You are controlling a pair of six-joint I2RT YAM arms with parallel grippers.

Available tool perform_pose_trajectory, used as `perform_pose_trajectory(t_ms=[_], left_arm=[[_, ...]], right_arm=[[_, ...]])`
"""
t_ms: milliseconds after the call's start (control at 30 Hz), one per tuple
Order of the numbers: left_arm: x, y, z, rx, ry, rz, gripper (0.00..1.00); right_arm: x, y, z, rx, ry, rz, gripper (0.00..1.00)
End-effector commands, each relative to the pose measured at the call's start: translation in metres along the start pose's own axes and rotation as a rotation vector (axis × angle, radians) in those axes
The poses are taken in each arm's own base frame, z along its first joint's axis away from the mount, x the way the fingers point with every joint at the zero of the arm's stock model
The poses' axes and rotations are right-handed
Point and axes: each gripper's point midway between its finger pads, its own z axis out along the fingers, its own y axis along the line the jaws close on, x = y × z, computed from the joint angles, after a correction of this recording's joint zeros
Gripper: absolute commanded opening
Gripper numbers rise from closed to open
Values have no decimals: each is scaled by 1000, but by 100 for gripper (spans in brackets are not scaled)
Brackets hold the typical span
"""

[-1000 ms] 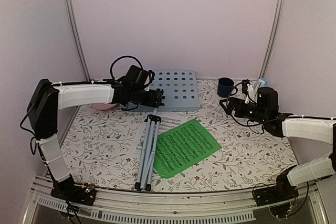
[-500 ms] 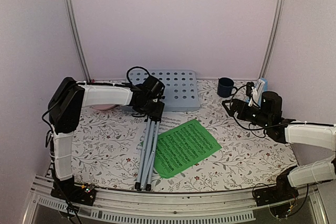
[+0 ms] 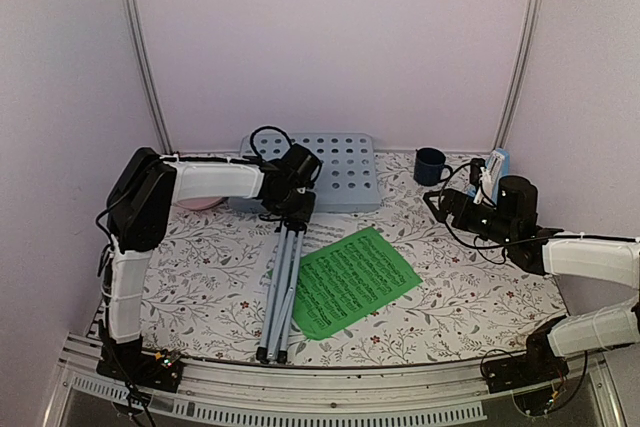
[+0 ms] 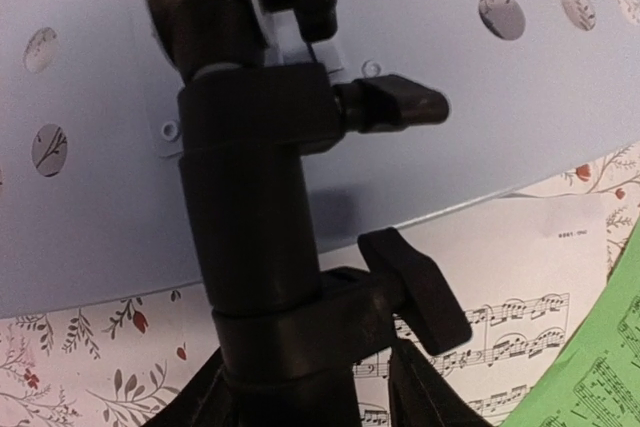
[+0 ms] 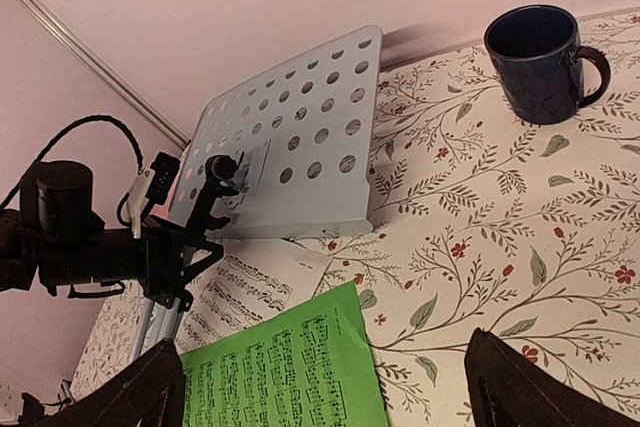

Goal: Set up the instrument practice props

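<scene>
Two pages and one music stand (image 3: 340,169) lie on the flowered table (image 3: 200,277). The stand's grey perforated panel is at the far edge, near the middle. Its folded silver legs (image 3: 281,287) run straight back to the near edge.

The left gripper (image 3: 296,205) sits at the stand's black neck (image 4: 260,227), right where panel and legs meet. From the left wrist, that neck and its two clamp knobs fill the view close up. The fingertips show on either side of it, not yet clamped on it.

A green page (image 3: 350,282) lies just right of the legs, overlapping a white page (image 4: 520,277) that runs under the stand.

The right gripper (image 5: 320,362) hovers near the right edge, well apart from the stand. Its fingers (image 5: 150,387) are spread wide with nothing between them. A small light-blue metronome (image 3: 499,161) stands in the far right corner, just beyond that arm.

A dark blue mug (image 3: 430,165) stands upright by the far edge, right of the panel. A pink plate (image 3: 200,203) shows partly under the left arm.
</scene>
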Motion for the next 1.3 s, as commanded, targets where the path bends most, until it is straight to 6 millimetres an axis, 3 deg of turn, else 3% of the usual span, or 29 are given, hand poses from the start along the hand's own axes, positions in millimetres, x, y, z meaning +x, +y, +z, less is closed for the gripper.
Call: perform_pose_trajectory(t_ms=[0, 200, 433, 633, 700, 933, 1100, 1267], left_arm=[[5, -2, 6, -23, 32, 9, 47], [-5, 3, -3, -25, 15, -16, 30], [-38, 10, -46, -14, -104, -61, 2], [-67, 9, -81, 37, -210, -85, 0], [-86, 11, -109, 68, -290, -96, 0], [-125, 14, -194, 199, -563, -88, 0], [-140, 18, -244, 275, -698, -85, 0], [-150, 7, -303, 452, -886, -45, 0]], right_arm=[[-5, 4, -4, -10, -31, 2, 99], [-6, 5, -6, -11, -37, 4, 99], [-14, 10, -11, -22, -67, -3, 99], [-20, 16, -16, -38, -87, -10, 99], [-24, 18, -20, -45, -103, -14, 99], [-44, 25, -41, -45, -203, -40, 99], [-54, 30, -53, -57, -260, -67, 99], [-55, 44, -60, -128, -274, -108, 99]])
